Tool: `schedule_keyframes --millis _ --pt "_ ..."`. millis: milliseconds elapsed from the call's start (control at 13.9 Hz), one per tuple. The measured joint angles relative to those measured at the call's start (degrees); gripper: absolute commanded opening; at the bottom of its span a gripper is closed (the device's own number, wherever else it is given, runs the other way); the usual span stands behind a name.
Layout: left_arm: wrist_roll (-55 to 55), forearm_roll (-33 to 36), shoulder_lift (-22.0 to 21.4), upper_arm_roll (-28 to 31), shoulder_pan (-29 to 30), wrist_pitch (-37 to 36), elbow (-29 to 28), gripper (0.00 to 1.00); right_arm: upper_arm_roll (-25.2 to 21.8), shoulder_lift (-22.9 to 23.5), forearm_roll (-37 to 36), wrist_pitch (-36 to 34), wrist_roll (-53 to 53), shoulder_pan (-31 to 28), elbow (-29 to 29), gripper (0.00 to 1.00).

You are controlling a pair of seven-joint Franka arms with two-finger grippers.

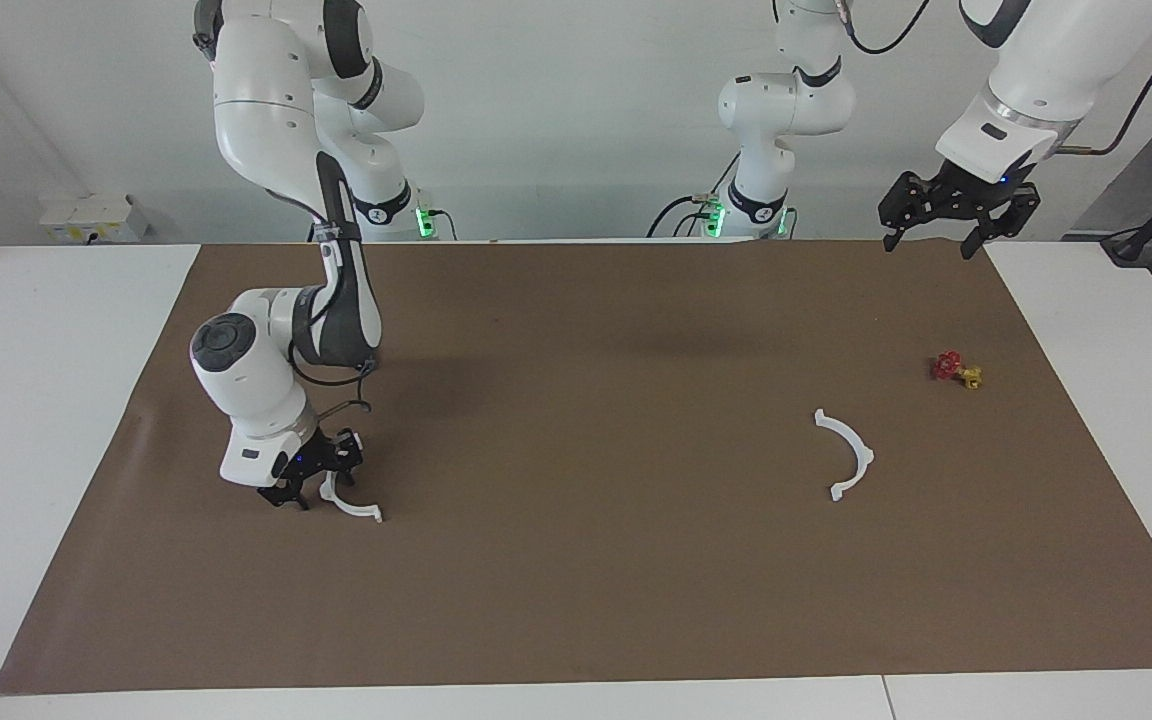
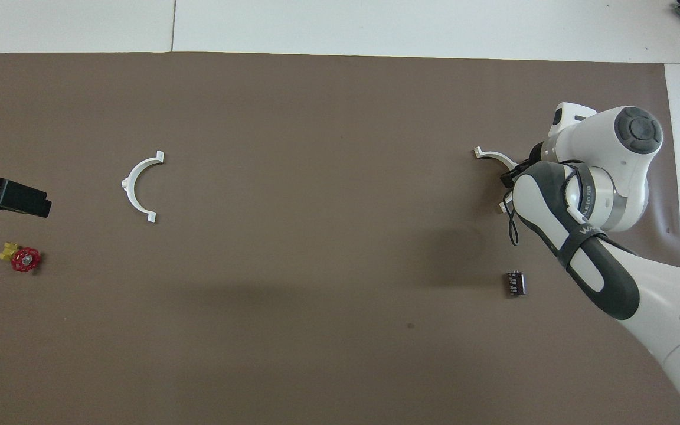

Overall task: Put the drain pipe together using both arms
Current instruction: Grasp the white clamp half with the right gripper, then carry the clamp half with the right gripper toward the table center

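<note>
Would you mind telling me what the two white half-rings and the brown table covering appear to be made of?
Both half-rings, one by the right gripper at and one lying free at, look like thin moulded plastic: uniform white, crisp small tabs, faint sheen. The brown covering looks like smooth vinyl or faux leather, since it has a soft sheen and wrinkles slightly near one edge; I can't be certain.
</note>
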Motion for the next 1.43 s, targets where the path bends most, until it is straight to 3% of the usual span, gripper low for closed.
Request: schedule_keyframes --millis 430,645,1004,1434 --pt "0.0 0.0 0.0 0.0 0.0 0.0 0.0 1.0 0.1 -0.6 0.2 0.0 0.2 0.1 0.4 0.0" --pt "0.0 0.0 0.0 0.0 0.0 0.0 0.0 1.0 0.2 -3.4 0.2 -2.7 5.9 1.7 1.4 0.0" --pt "0.0 0.0 0.0 0.0 0.0 0.0 0.0 1.0 0.2 -10.9 -2.9 -11.9 31.0 10.8 1.5 0.0" --pt "0.0 0.0 0.0 0.0 0.0 0.0 0.0 1.0 0.5 -11.2 -6.5 -12.8 61.4 23.8 0.4 0.0"
